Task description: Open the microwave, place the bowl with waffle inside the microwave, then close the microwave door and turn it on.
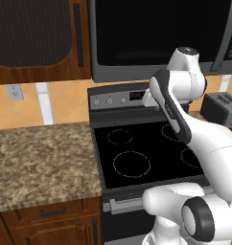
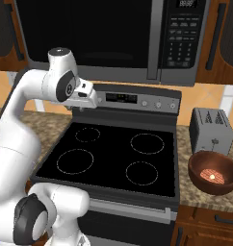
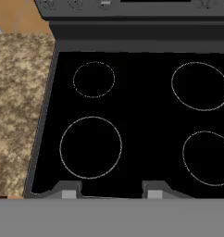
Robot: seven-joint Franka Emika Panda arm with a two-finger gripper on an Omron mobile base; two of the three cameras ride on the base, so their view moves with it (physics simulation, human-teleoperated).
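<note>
Progress: nothing done yet; all steps remain.
Microwave door [image 2: 89, 36]: shut, handle [image 2: 153, 41] untouched; the microwave [image 1: 161, 38] hangs at 12 o'clock above the stove [image 2: 113, 156].
Bowl with waffle [image 2: 213, 173]: on the counter at 3 o'clock of the stove, beside the toaster [image 2: 212, 129].
End effector [image 3: 108, 192]: fingers apart, empty, over the stove's glass top.
Hidden: microwave interior; door top cut off; keypad print unreadable.
</note>
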